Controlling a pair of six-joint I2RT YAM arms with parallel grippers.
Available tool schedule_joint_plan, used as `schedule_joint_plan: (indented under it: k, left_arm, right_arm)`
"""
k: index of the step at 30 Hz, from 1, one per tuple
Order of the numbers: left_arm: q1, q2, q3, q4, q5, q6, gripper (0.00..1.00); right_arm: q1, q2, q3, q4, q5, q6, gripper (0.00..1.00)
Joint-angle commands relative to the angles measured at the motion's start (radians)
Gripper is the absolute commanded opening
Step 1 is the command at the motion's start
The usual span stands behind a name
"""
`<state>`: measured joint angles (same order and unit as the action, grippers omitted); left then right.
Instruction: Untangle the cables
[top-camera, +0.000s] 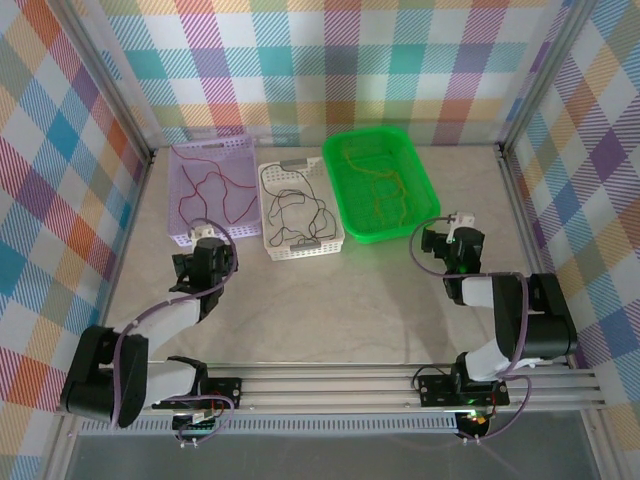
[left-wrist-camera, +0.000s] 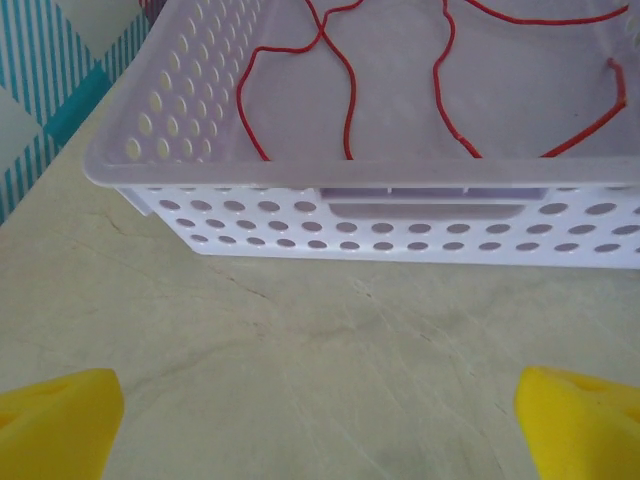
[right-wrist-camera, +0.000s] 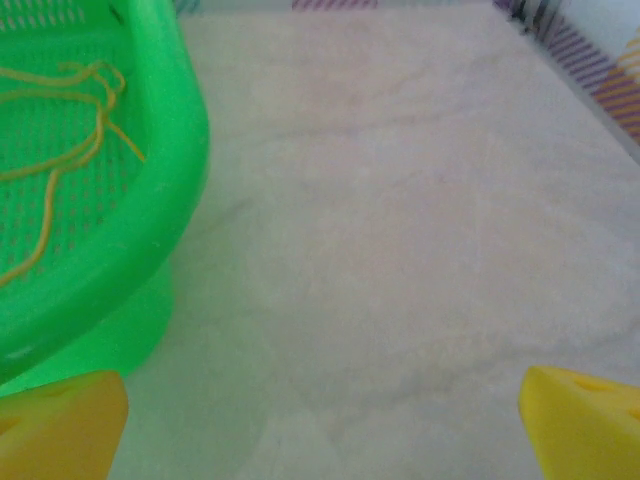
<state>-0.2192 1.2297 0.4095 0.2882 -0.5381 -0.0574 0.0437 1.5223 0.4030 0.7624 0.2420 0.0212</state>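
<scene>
The lilac basket (left-wrist-camera: 400, 228) runs off the left wrist view's top and right edges, cutting the red cable (left-wrist-camera: 352, 110) loops. The green basket (right-wrist-camera: 170, 190) is cropped at left, its yellow cable (right-wrist-camera: 100, 85) blurred; from above its course is too faint to trace.

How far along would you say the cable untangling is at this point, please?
Done, it seems: the red cables lie alone in the lilac basket, the black cables in the white basket, the yellow cables in the green basket. In hand: nothing; the left gripper and right gripper hang open and empty above the table. Left: perhaps nothing, though knots within one colour are too fine to judge.
</scene>
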Motion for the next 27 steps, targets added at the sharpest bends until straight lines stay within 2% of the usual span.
schedule_joint_plan:
  k: [1,4,5,7,9,10,11,27]
  left_arm:
    - [0.025,0.081,-0.027,0.312,-0.005,-0.006,1.0]
    - [0.035,0.185,0.02,0.367,0.019,0.036,1.0]
    - [0.042,0.221,0.008,0.432,0.04,0.054,1.0]
    - [0.061,0.297,-0.021,0.554,0.17,0.079,1.0]
    - [0.086,0.36,-0.022,0.631,0.215,0.083,1.0]
    - [0.111,0.328,0.004,0.512,0.27,0.058,1.0]
    - [0.128,0.341,0.004,0.542,0.3,0.054,1.0]
    - [0.126,0.332,-0.008,0.549,0.299,0.057,1.0]
  right_arm:
    - [0.002,0.026,-0.02,0.153,-0.075,0.007,1.0]
    - [0.003,0.021,-0.019,0.136,-0.068,0.009,1.0]
    - [0.004,0.012,-0.015,0.108,-0.067,0.014,1.0]
    - [0.004,0.013,-0.02,0.118,-0.055,0.016,1.0]
    - [0.004,0.014,-0.017,0.119,-0.052,0.018,1.0]
    - [0.003,0.01,-0.016,0.113,-0.053,0.019,1.0]
    - [0.004,0.012,-0.019,0.121,-0.051,0.017,1.0]
    - [0.003,0.009,-0.018,0.117,-0.053,0.02,1.0]
